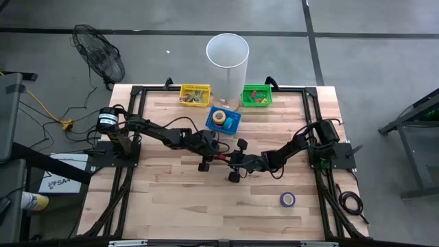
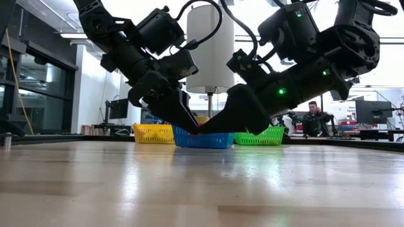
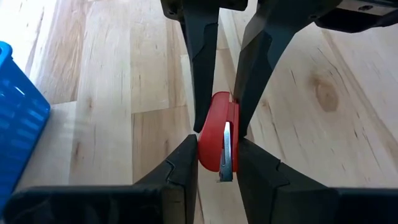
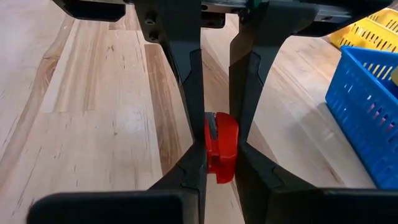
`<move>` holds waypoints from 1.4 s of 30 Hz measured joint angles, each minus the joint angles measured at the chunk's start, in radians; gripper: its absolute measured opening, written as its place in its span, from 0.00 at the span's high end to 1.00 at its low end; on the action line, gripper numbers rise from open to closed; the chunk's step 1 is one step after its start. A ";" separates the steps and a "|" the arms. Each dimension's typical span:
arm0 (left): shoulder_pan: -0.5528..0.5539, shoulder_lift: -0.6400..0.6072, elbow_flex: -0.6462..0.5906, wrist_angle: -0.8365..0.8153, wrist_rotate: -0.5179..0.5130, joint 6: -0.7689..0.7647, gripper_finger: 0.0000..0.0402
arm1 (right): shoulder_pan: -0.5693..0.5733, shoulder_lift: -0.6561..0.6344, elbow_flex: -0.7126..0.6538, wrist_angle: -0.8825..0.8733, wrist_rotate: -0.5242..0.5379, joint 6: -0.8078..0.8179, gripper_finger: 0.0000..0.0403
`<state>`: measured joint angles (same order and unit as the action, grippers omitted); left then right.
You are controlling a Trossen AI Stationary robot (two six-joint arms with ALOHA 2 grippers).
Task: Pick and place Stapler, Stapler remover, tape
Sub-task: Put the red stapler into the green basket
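Stapler remover, small red plastic [image 3: 217, 138], is hanging mid-frame above the wooden bench [image 1: 171, 206], both left claw [image 3: 214, 152] and right claw [image 4: 219, 158] clamping it; you're handing over, so release one.

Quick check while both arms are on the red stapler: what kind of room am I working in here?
Probably a robotics lab or workshop: a framed wooden worktable on a bare grey concrete floor, a black floor fan beside it, and a person seated at desks with monitors behind.
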<state>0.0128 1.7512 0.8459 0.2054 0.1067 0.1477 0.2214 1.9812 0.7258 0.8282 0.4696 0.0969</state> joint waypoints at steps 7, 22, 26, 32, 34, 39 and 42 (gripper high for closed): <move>0.000 0.000 0.000 -0.001 0.007 0.002 0.75 | 0.000 0.000 0.000 0.001 -0.014 0.001 0.88; -0.001 0.000 0.000 0.002 -0.002 0.005 0.57 | 0.001 0.000 0.000 -0.018 -0.029 -0.011 0.89; 0.000 -0.006 0.000 -0.030 -0.041 0.027 0.56 | 0.000 0.000 0.000 -0.051 -0.011 0.006 0.89; 0.000 -0.010 0.001 -0.111 -0.070 0.029 0.56 | 0.000 -0.009 0.001 -0.126 0.017 0.041 0.89; 0.000 -0.010 0.001 -0.149 -0.069 0.009 0.56 | -0.002 -0.027 0.001 -0.172 0.028 0.058 0.89; 0.000 -0.010 0.001 -0.241 -0.061 -0.041 0.56 | -0.022 -0.096 0.001 -0.318 0.038 0.098 0.89; 0.000 -0.011 0.003 -0.271 -0.069 -0.071 0.56 | -0.040 -0.155 0.001 -0.430 0.049 0.121 0.89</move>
<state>0.0128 1.7397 0.8490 -0.0659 0.0377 0.0766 0.1817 1.8258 0.7265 0.3981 0.5189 0.2182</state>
